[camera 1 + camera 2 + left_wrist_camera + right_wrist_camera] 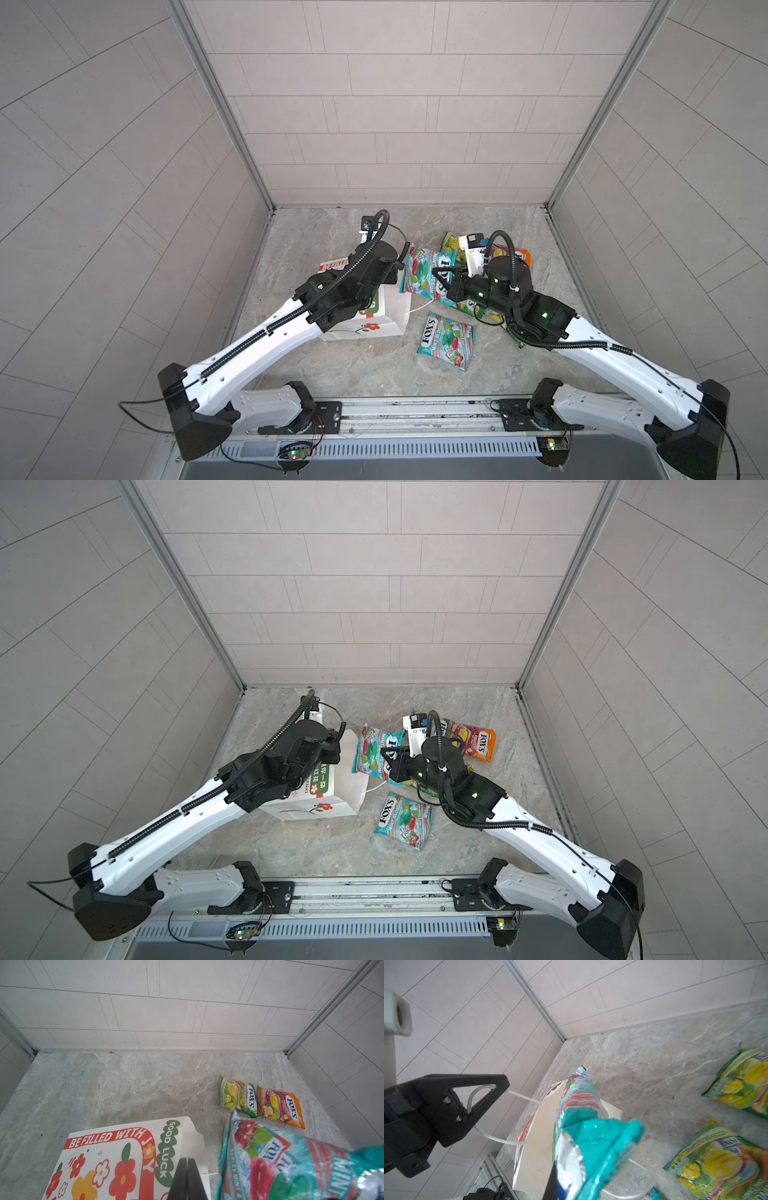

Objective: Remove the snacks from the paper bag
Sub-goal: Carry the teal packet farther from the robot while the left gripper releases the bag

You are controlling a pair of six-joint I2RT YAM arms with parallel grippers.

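teal packet (pixel 417 270) is dangling in the right claw (pixel 388 757), needing gentle lowering rightward; left claw (pixel 187 1162) is pinching the bag handle (pixel 521 1096).

Paper bag (pixel 193 1142) "GOOD LUCK", green packet (pixel 238 1097) "FOX'S SPRING TEA", orange packet (pixel 280 1107) "FRUITS" (teal packet (pixel 291 1167) "MINT")
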